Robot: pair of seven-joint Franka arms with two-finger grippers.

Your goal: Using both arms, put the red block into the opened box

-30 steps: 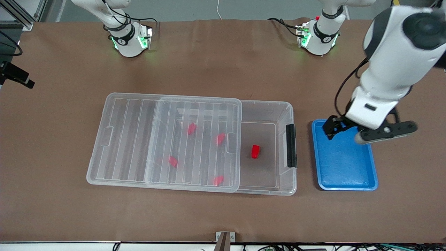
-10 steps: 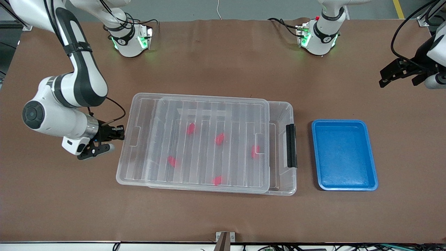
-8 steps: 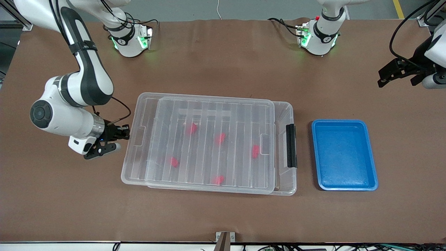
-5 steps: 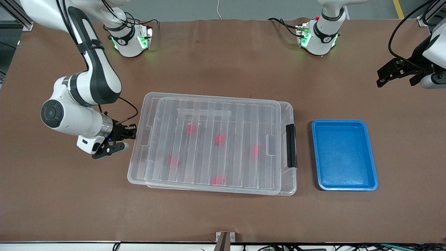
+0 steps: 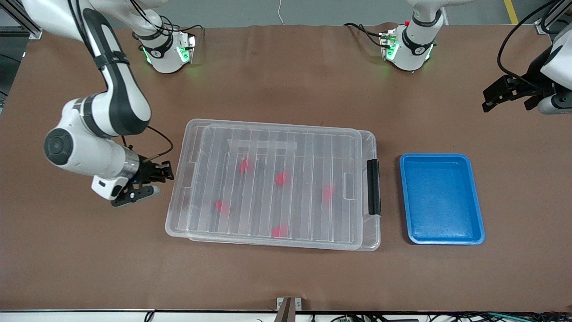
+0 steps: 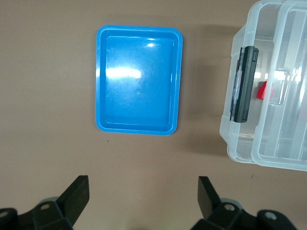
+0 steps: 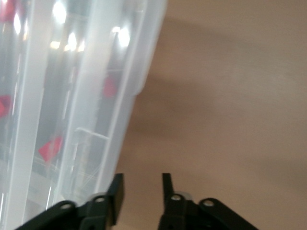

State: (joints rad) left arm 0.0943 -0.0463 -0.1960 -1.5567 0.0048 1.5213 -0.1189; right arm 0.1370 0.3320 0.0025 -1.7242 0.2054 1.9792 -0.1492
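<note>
The clear box [image 5: 374,142] lies mid-table with its ribbed lid [image 5: 304,156] slid almost fully over it. Several red blocks show through the lid, among them a red block [image 5: 327,193] near the black clip [image 5: 373,187], which also appears in the left wrist view as the red block [image 6: 261,90]. My right gripper [image 5: 166,171] [image 7: 141,184] is beside the lid's [image 7: 72,96] end toward the right arm's end of the table, open, holding nothing. My left gripper [image 5: 488,102] [image 6: 143,184] hangs open and empty over bare table at the left arm's end.
An empty blue tray [image 5: 476,197] [image 6: 103,81] sits beside the box's clip end, toward the left arm's end of the table. Brown table surface surrounds the box and the tray.
The right gripper pushed the lid along the box toward the clip end, then drew back slightly and its fingers parted. The left arm rose and moved away from over the tray.
</note>
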